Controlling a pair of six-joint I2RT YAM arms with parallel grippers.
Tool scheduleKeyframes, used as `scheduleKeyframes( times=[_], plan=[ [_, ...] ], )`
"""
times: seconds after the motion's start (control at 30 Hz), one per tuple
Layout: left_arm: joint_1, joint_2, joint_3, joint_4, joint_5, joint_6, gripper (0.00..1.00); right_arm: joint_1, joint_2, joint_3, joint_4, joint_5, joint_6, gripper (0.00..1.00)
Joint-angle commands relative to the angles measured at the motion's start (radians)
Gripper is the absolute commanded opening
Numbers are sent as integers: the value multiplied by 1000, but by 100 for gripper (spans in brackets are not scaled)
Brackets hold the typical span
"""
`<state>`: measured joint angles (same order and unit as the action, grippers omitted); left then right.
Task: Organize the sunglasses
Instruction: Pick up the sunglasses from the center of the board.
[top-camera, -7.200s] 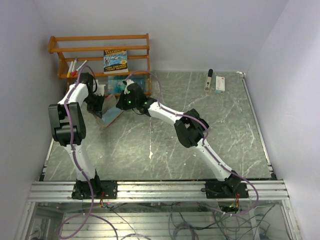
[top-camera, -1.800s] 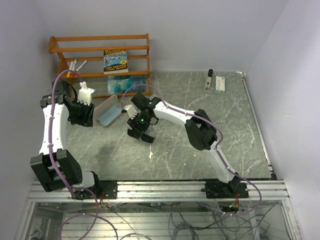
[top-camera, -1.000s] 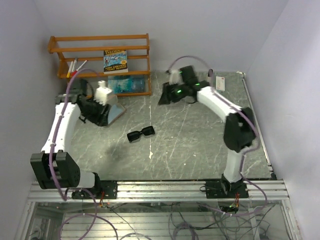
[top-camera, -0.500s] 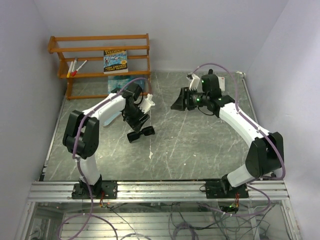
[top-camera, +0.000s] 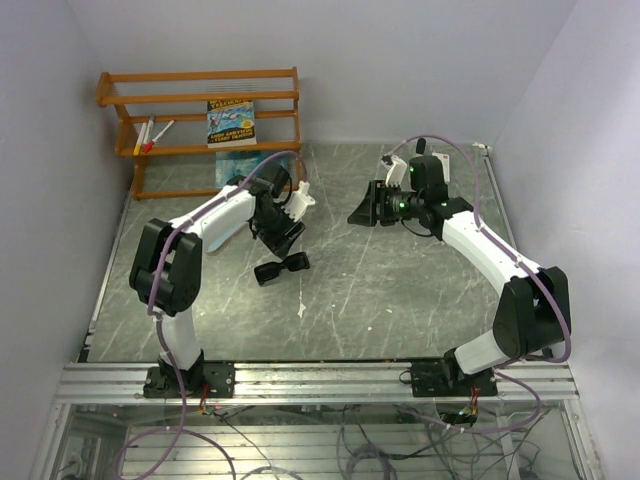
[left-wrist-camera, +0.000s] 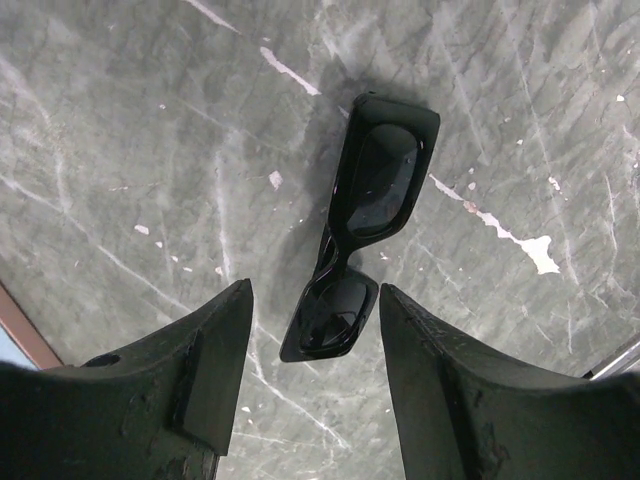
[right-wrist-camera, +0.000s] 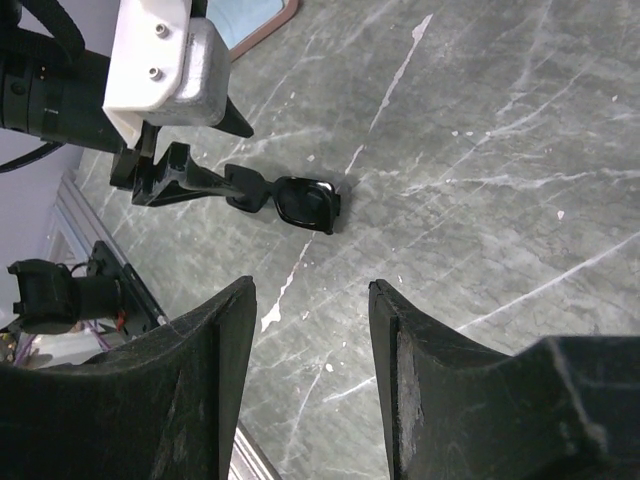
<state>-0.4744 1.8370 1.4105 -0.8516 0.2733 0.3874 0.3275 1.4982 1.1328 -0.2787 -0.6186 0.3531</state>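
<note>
Hovering over sunglasses (left-wrist-camera: 375, 185) on the surface (top-camera: 400, 290), left tool (left-wrist-camera: 310, 300) released; right tool (right-wrist-camera: 310, 290) released too; shelf (top-camera: 200, 100) behind; blue item (right-wrist-camera: 250, 18) cut off.

Sunglasses (right-wrist-camera: 295, 203): black, lying on table (right-wrist-camera: 500, 150)
Left pincer (right-wrist-camera: 172, 172): over 1 end of sunglasses
Right pincer (right-wrist-camera: 310, 300): about half open, empty

Glossy black sunglasses (left-wrist-camera: 378, 180), dark lenses. Grey-green marble-patterned desk (top-camera: 400, 290), white veins. Orange wooden shelf (top-camera: 200, 75) behind the sunglasses.
</note>
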Motion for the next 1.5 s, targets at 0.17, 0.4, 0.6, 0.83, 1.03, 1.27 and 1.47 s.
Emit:
scheduleKeyframes(
  times=[0.17,0.4,0.6,0.83,1.03,1.27,1.47],
  plan=[
    [-37,10,-68,87,8,13,61,-27,-18,-20,22,-24,-10,48],
    [-59,19,-95,123,-37,15,61,-30,-27,-24,7,-19,-22,48],
    [-64,44,-107,140,-42,19,59,-34,-27,-28,3,-16,-27,48],
    [-64,49,-137,160,-53,38,54,-42,-26,-36,7,-19,-31,48],
    [-64,68,-137,155,-49,49,30,-48,-17,-39,12,-25,-29,48],
    [-64,96,-118,153,-25,39,8,-57,-13,-40,12,-30,-28,48],
    [-61,50,-95,97,9,46,7,-65,-13,-43,15,-38,-30,48]
  ],
)
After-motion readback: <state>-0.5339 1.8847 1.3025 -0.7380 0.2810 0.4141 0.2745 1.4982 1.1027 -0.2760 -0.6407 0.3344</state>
